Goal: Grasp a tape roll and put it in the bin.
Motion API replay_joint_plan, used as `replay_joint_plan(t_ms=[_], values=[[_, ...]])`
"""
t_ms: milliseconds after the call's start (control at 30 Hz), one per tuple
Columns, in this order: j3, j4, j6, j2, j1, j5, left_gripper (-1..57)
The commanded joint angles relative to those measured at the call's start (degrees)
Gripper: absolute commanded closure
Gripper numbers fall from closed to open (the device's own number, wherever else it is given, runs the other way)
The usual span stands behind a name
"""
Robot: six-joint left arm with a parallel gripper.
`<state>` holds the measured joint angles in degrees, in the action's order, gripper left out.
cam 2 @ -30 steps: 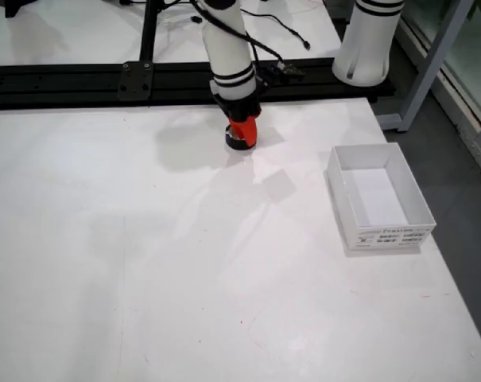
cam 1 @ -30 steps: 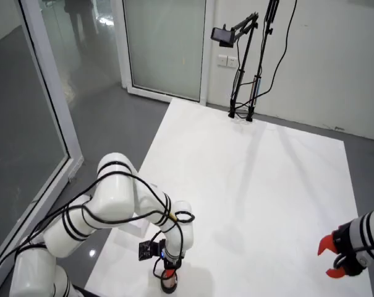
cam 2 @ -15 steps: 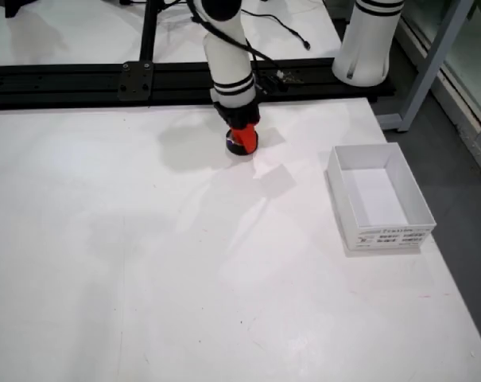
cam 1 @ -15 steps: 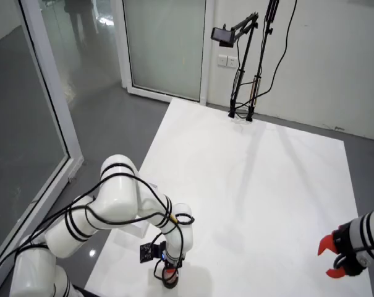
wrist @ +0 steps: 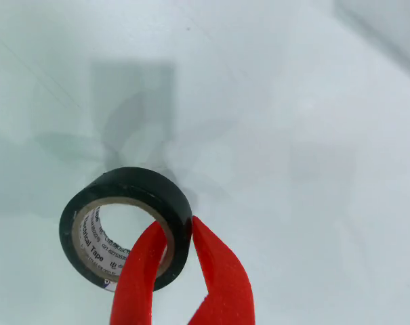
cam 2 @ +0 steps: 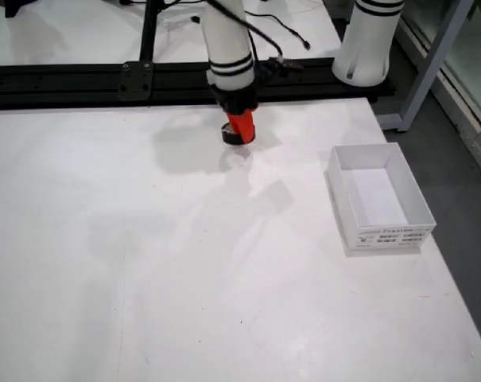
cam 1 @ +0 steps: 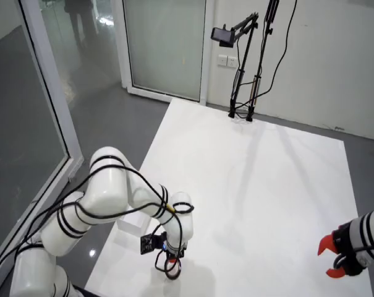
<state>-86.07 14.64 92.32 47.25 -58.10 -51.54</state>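
A black tape roll (wrist: 123,223) with a tan core and a printed label is pinched by my red gripper (wrist: 175,227). One finger (wrist: 140,271) is inside the roll's hole and the other finger (wrist: 221,271) is outside, shut on its wall. In the front table view the gripper (cam 2: 240,126) holds the roll (cam 2: 234,138) near the table's far edge, seemingly just off the surface. The white bin (cam 2: 383,236) stands open and empty to the right. In the overhead view the gripper (cam 1: 170,266) is near the bottom edge, with the bin (cam 1: 132,224) partly behind the arm.
A black rail (cam 2: 81,79) runs along the table's far edge. A second arm's white base (cam 2: 367,40) stands at the back right; its red gripper (cam 1: 332,257) shows at the overhead view's right. A camera stand (cam 1: 242,68) is at the far end.
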Motion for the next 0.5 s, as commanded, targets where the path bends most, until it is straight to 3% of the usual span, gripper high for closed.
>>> replay_joint_plan(t_ms=[33,233,500], values=[[0.0,3.0,-0.3,-17.5,4.8,-13.0,57.1],[0.0,2.5,-0.6,-21.1,8.6,-16.4,57.1],[0.0,2.1,-1.1,-22.4,15.0,-17.2,57.1]])
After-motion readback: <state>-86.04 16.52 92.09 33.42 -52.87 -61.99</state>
